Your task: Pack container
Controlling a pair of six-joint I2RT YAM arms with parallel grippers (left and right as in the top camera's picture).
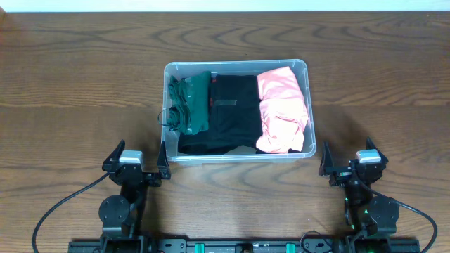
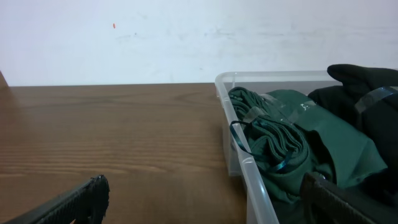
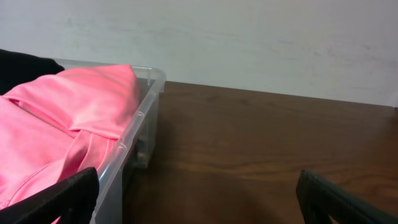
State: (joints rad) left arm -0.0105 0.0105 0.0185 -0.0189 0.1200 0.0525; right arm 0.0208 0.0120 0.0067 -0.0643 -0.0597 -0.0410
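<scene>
Resting on wood-grain table (image 1: 70,84) — container (image 1: 239,157); white wall (image 2: 186,37) behind; both jaws apart.

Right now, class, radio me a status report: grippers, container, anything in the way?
Left gripper open, empty; right gripper open, empty. Container filled across: green garment, black garment, pink garment, side by side. Nothing seen between grippers and container.

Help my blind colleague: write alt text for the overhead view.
A clear container on a wooden table holds a green garment, a black garment and a pink garment. The left gripper and right gripper flank its near corners, fingers open.
</scene>
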